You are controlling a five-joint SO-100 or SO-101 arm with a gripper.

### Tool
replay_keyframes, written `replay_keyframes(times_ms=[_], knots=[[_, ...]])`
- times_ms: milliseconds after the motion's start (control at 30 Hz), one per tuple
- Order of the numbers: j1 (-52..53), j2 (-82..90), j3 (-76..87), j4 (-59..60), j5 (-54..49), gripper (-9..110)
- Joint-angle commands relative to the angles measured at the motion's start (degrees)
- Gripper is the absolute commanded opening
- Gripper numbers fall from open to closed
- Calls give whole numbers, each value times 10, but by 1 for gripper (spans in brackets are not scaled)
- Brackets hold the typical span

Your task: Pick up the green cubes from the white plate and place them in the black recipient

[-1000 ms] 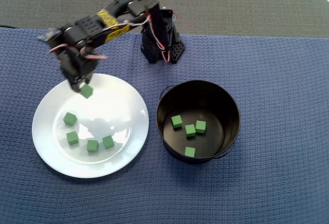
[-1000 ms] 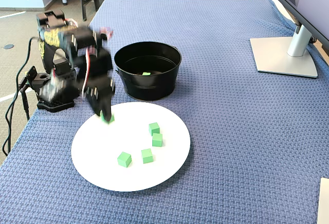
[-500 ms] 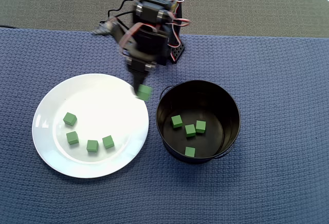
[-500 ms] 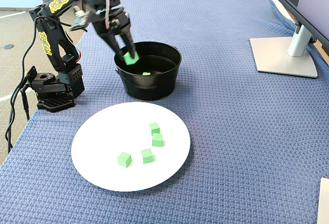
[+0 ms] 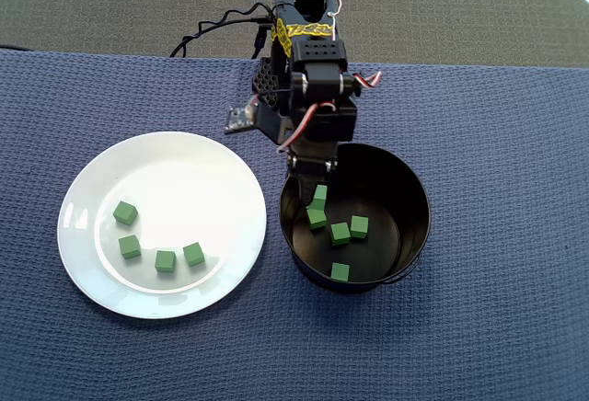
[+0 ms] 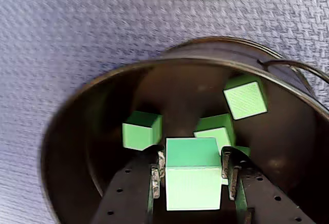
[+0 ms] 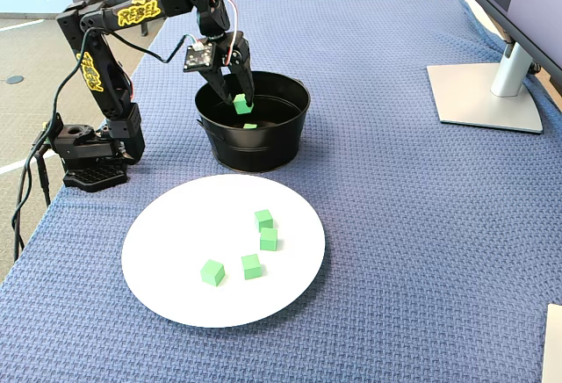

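Over the black recipient [image 5: 357, 215], just inside its rim, the fingers [image 6: 229, 168] are closed on one green cube [image 6: 191, 173], held above the four cubes [image 5: 341, 233] already inside, apparently for release, while four more [image 5: 166, 260] lie on the white plate [image 5: 221, 157] beside it.

Blue woven cloth over the surface [image 7: 413, 225], carrying a plate, a pot, an arm base and a monitor stand.

In the overhead view the white plate [image 5: 225, 180] lies at about 9 o'clock, and the black recipient [image 5: 416, 194] stands just beside it toward 3 o'clock, the two rims near but apart. The arm's black base [image 5: 269, 84] sits at 12 o'clock, near the cloth's far edge. In the fixed view a grey monitor stand [image 7: 486, 95] rests at about 2 o'clock, well apart from the rest.
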Motion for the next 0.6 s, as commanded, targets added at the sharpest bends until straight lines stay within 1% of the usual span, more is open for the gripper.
replay_keyframes(times_ms=[0,33,67,167,233,300,367,400,500,567], knots=[[-24,17,9,-9,-32,28],[-27,25,12,-7,-39,36],[-30,32,13,-5,-40,38],[-32,51,9,-2,-33,39],[-31,62,1,3,-25,37],[-15,74,-12,5,-4,30],[12,77,-46,18,-21,27],[31,77,-68,36,-32,24],[107,47,-147,98,-68,22],[171,17,-178,105,-77,20]])
